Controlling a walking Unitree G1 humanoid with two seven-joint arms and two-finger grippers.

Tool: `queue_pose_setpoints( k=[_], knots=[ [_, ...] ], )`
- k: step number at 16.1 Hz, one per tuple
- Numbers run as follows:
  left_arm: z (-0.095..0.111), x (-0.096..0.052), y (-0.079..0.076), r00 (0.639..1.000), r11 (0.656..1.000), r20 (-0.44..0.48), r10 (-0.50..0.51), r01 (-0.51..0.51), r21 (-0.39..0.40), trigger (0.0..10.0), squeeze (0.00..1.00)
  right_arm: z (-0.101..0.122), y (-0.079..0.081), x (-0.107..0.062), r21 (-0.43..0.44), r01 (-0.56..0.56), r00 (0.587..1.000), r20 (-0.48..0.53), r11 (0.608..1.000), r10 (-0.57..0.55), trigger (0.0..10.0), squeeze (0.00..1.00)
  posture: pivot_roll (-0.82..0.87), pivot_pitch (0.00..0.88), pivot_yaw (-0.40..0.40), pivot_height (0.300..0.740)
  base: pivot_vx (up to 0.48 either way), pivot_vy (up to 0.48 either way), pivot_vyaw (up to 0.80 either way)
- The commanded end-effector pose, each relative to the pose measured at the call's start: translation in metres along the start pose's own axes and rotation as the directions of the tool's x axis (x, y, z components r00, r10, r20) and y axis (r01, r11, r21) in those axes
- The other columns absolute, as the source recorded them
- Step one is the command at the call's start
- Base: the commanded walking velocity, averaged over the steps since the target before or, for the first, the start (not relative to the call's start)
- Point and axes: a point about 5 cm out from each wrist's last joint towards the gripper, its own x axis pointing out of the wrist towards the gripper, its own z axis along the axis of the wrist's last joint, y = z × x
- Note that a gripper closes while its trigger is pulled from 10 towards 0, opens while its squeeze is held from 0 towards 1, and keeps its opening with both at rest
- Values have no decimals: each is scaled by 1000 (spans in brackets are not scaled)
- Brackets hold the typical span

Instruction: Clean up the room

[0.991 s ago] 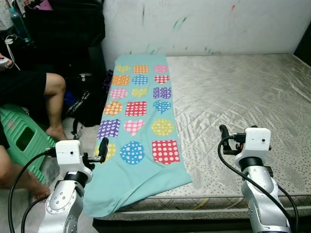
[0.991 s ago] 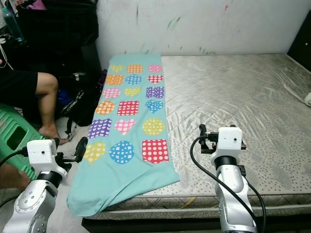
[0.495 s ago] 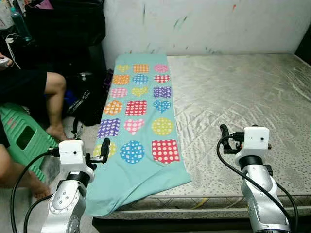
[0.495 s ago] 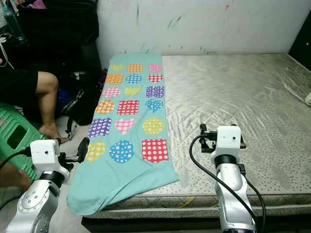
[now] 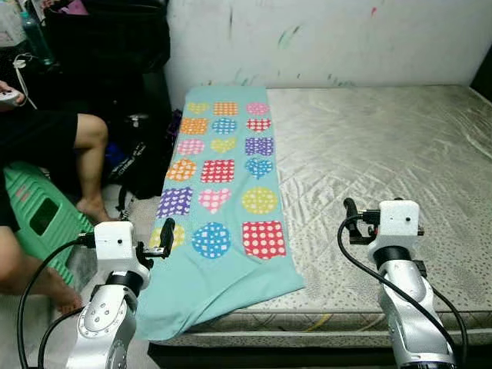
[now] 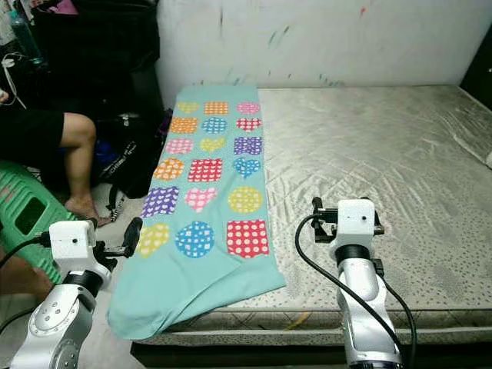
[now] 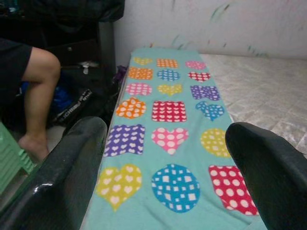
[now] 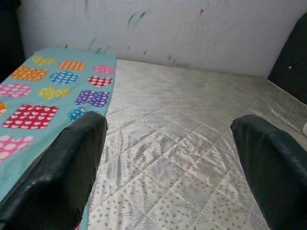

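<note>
Nothing looks tidied yet: teal patterned blanket (image 5: 223, 192) lies spread flat along the bare mattress's (image 5: 384, 154) left edge, its near corner hanging off, while left gripper (image 5: 164, 237) and right gripper (image 5: 351, 219) hover spread apart, empty, near the bed's front.

Seated person (image 5: 46, 146): head and torso cut off by frame edge; bare legs and dark shorts visible.
Green plastic stool (image 5: 38, 219): partly hidden behind person's leg, cut by left edge.
Grey quilted mattress (image 5: 384, 146): right side cut off by frame edge.
Turquoise patterned blanket (image 5: 223, 192): near corner droops over mattress edge, lower left part hidden behind left gripper (image 5: 163, 237).
Small white object (image 6: 488, 159) at right edge: too cropped to identify.
Dark bags (image 5: 138, 165) beside bed: detail lost in shadow.
</note>
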Motion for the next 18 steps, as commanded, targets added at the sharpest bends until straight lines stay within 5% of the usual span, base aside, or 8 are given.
queue_pose_setpoints(
  k=[1, 18],
  knots=[
    [1, 2, 0, 1000, 1000, -5, 5, -5, 18, 10000, 0, 1, 1, 3, -3, 3, 1000, -3, 1000, -3, 10000, 0, -108, 0, 27, 740, 0, 0, 0],
    [-7, 3, -2, 999, 1000, -44, -19, 19, -8, 10000, 0, -5, 9, 2, -15, -44, 998, -37, 999, 43, 10000, 0, -113, 0, 26, 740, 0, 0, 0]
  ],
)
